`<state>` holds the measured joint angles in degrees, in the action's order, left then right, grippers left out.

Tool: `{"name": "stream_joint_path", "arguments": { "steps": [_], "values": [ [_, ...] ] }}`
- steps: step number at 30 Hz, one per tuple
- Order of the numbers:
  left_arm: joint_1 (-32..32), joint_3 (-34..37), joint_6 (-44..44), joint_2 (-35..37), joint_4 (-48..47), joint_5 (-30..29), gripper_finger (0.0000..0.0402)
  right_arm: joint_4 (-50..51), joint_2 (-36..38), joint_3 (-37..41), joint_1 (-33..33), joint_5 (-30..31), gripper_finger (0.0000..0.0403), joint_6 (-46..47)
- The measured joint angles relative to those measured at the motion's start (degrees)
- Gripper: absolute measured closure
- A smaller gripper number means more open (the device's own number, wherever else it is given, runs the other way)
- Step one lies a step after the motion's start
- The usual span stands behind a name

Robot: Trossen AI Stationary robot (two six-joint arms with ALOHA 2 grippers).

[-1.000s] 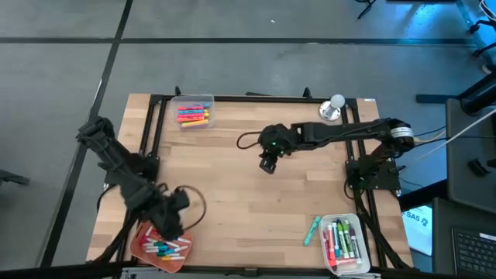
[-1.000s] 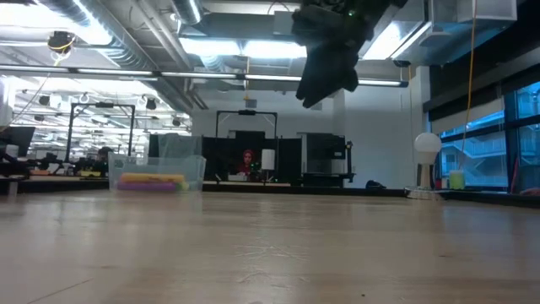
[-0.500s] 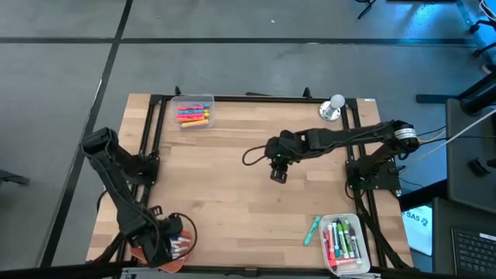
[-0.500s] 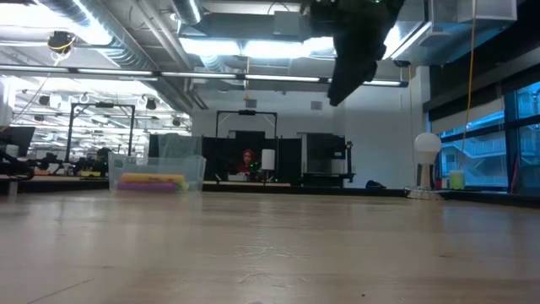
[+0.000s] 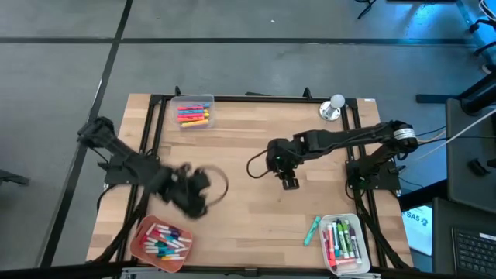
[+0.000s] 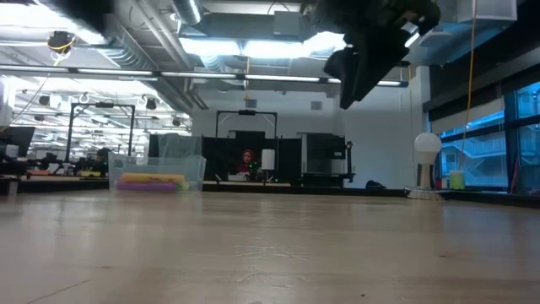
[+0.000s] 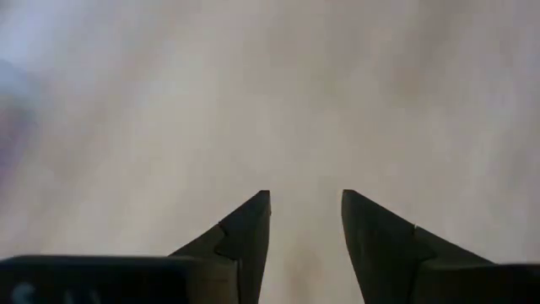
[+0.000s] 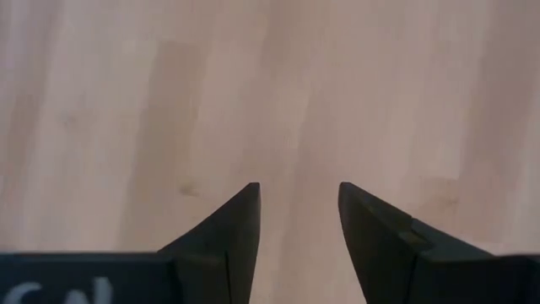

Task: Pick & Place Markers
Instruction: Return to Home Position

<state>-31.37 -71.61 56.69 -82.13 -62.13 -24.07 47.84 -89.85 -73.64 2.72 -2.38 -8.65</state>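
Observation:
Markers lie in three containers: a clear bin (image 5: 194,113) at the far left, an orange tray (image 5: 161,241) at the near left corner and a white tray (image 5: 343,244) at the near right. One teal marker (image 5: 311,230) lies loose on the wood beside the white tray. My left gripper (image 5: 192,199) hangs above the table just beyond the orange tray, open (image 7: 305,196), with nothing between its fingers. My right gripper (image 5: 289,182) hangs over the table's middle, open (image 8: 299,187) above bare wood, also seen high up in the low view (image 6: 363,76).
A white globe lamp stands at the far right corner. The clear bin (image 6: 156,173) shows at the far left in the low view. Black frame rails (image 5: 152,147) run along the table's left and right sides. Bare wood (image 5: 240,209) lies between the two grippers.
My left gripper dipped toward the near edge over the orange tray, then swung quickly away from it toward the table's middle. My right gripper drifted toward the near right and rolled about its own axis. The markers have stayed where they were.

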Motion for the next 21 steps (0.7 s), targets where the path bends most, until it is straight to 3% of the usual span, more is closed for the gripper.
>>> {"name": "stream_joint_path", "arguments": {
  "steps": [2,4,10,16,21],
  "values": [
    [4.2,0.0,-3.9,1.6,1.9,-9.2,0.0263,-0.1,-0.5,0.0,-0.1,3.9,0.0242,-0.9],
    [8.1,0.0,-6.7,2.8,4.9,-14.7,0.0267,0.7,-0.8,0.0,-0.3,4.5,0.0242,0.1],
    [16.8,0.0,-17.2,5.8,19.4,-13.6,0.0276,8.6,-2.0,0.0,3.8,-6.6,0.0268,9.9],
    [20.9,0.0,-38.7,7.1,31.2,-14.9,0.0279,8.3,-2.4,0.0,13.3,-6.4,0.032,13.4],
    [23.5,0.0,-45.2,7.1,32.1,-14.9,0.0277,8.1,-2.4,0.0,20.6,-5.7,0.0337,21.2]
  ]
}}
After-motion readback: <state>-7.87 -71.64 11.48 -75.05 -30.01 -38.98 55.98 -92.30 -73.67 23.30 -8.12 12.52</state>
